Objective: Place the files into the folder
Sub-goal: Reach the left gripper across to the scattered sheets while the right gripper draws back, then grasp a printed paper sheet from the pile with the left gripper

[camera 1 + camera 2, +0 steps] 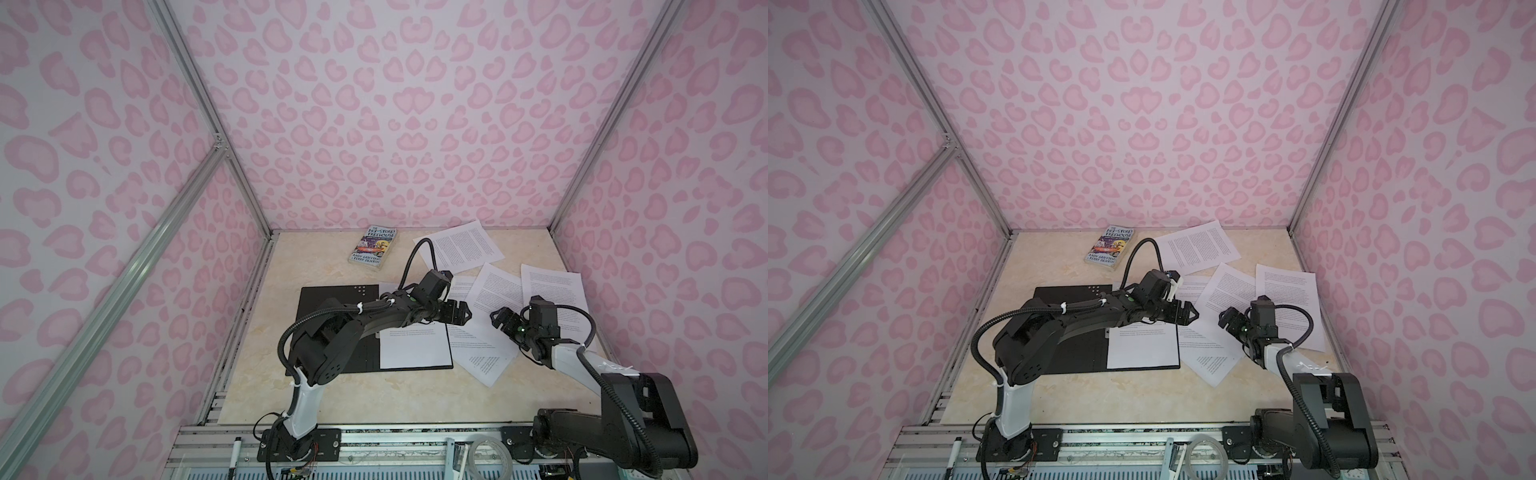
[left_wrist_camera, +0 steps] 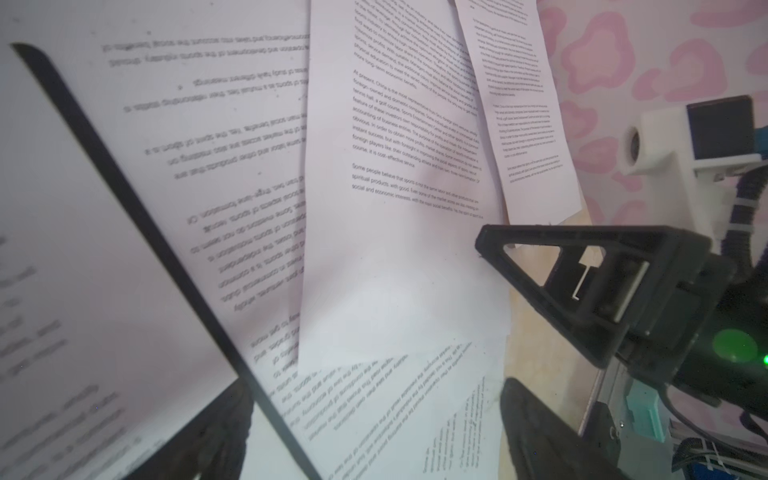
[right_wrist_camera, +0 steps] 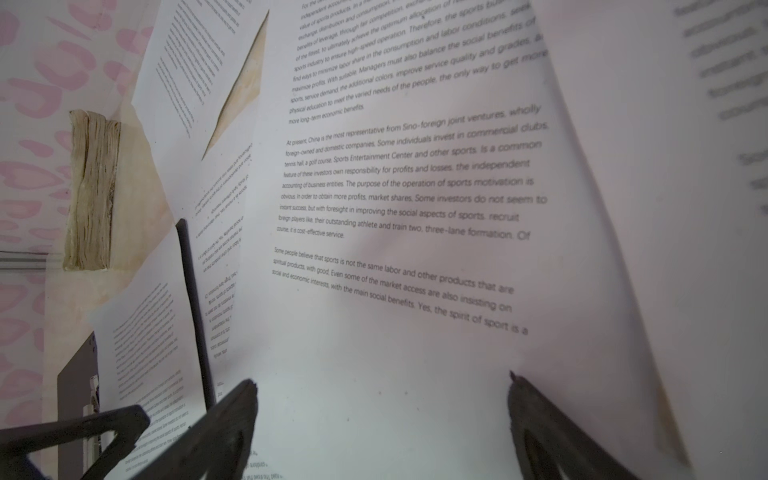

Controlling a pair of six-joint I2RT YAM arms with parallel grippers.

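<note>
The folder [image 1: 332, 316] [image 1: 1067, 320] lies open on the table's left half, black inside up, with one of the files [image 1: 415, 349] [image 1: 1142, 349] on its right leaf. More files lie loose to the right: one at the back [image 1: 457, 247], two side by side [image 1: 494, 291] [image 1: 548, 286], and one overlapping near the folder's edge [image 1: 486, 361]. My left gripper [image 1: 469, 314] [image 1: 1195, 315] [image 2: 374, 399] hovers open over these sheets, past the folder's edge [image 2: 166, 249]. My right gripper [image 1: 494, 319] [image 1: 1222, 321] [image 3: 380, 382] faces it, open, with only paper beneath its fingers.
A colourful paperback book [image 1: 374, 249] [image 1: 1111, 249] [image 3: 91, 191] lies at the back, left of the far sheet. Pink patterned walls close in three sides. The front rail holds a marker [image 1: 237, 453] and a tape roll [image 1: 490, 457].
</note>
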